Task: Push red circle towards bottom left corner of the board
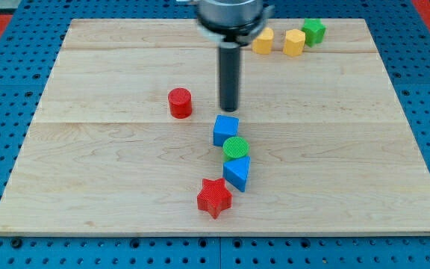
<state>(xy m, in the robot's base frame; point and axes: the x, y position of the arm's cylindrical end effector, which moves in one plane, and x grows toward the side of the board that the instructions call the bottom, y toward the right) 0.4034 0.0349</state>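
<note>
The red circle (180,102) stands on the wooden board (88,164), left of the view's centre. My tip (230,109) is to the right of it, apart from it by about a block's width, and just above the blue cube (225,130). Below the blue cube sit a green circle (236,148), a blue triangle block (237,173) and a red star (214,197), in a line running down the view.
At the view's top right stand two yellow blocks (263,41) (294,42) and a green star-like block (313,31). The board rests on a blue pegboard surface (6,90).
</note>
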